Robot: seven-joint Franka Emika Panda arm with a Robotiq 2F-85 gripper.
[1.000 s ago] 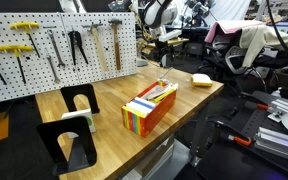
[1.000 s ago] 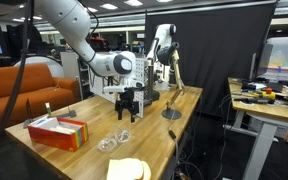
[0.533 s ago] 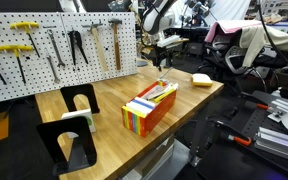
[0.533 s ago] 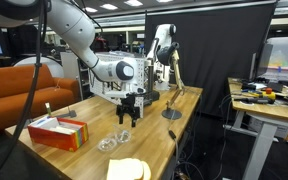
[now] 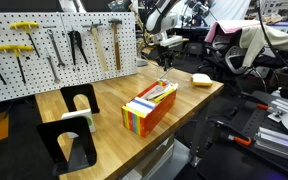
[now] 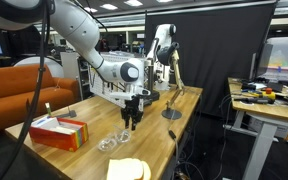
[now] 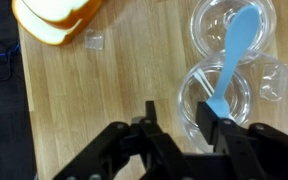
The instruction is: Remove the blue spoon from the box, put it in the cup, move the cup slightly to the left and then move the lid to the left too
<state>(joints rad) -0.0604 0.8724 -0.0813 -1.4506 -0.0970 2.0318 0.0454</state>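
Note:
The blue spoon point(image 7: 234, 50) leans in the clear plastic cup point(image 7: 246, 95), its bowl end reaching over the clear round lid point(image 7: 209, 20) just beyond. My gripper point(image 7: 179, 112) hangs over the cup's near rim. Both fingertips are still above the cup, neither inside the rim. The jaws stand partly closed with a gap and hold nothing. In an exterior view the gripper point(image 6: 131, 118) is low over the clear pieces point(image 6: 112, 141). The rainbow-striped box point(image 5: 149, 108) point(image 6: 59, 132) stands apart on the wooden table.
Sliced bread point(image 7: 59, 20) point(image 6: 129, 170) point(image 5: 201, 80) lies near the table's edge. A crinkled clear piece point(image 7: 274, 80) sits beside the cup. A pegboard with tools point(image 5: 54, 45) backs the table, and black bookends point(image 5: 76, 120) stand at one end. A desk lamp point(image 6: 172, 80) stands beyond.
The gripper has dropped slightly toward the cup and its jaws have narrowed from wide open in the air above the cup. Cup, spoon, lid and box have not moved.

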